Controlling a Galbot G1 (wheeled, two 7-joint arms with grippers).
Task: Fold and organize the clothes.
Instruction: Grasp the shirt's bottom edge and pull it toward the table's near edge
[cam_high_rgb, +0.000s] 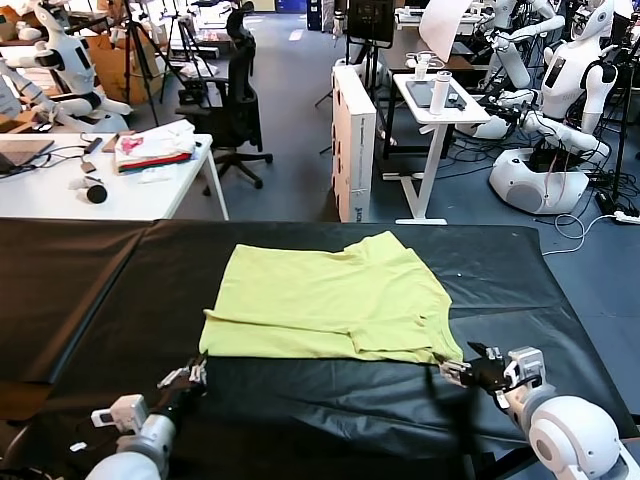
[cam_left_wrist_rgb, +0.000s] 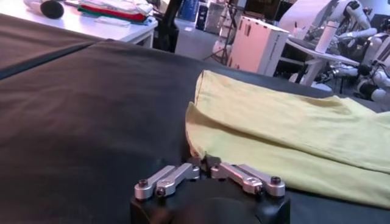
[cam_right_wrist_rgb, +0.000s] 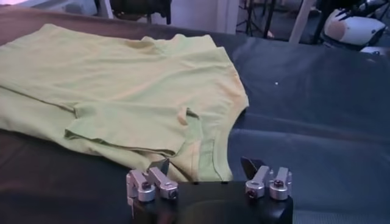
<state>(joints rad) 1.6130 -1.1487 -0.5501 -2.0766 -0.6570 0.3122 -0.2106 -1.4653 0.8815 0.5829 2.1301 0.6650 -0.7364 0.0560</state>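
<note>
T-shirt (cam_high_rgb: 335, 300) lies flat on black table (cam_high_rgb: 100, 290), long axis running left-right, near hem facing me. My left gripper (cam_high_rgb: 190, 376) is nearly closed at the near-left hem corner; my right gripper (cam_high_rgb: 462, 368), at the near-right corner, is part-closed, grasp unclear.

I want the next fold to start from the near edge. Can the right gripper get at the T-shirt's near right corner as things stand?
Probably yes. The right gripper sits at the near right corner of the T-shirt, which lies flat on the black table, with nothing between them. Its fingers straddle the hem in the right wrist view.
</note>
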